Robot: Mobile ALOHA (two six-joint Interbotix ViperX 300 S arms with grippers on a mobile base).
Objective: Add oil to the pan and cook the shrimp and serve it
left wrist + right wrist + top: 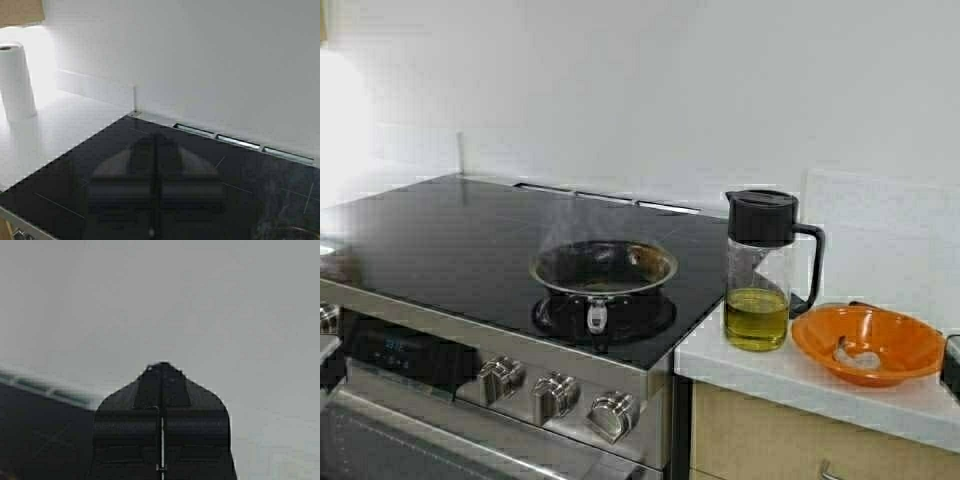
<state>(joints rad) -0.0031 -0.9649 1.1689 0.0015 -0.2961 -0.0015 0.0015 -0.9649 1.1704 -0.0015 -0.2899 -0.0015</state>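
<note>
Both grippers point(154, 200) point(161, 440) sit closed, empty; tall clear glass oil jug point(758, 275), centre-right, looks heavy, slippery: take its black handle point(810, 262).

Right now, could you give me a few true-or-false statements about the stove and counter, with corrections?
1. The pan sits on the black cooktop. True.
2. The oil fills its jug to the lid. False: it fills only the bottom part.
3. The shrimp lies in the pan. False: it lies in the orange bowl.
4. The jug stands on the white counter, between pan and bowl. True.
5. The right claw is shut. True.
</note>
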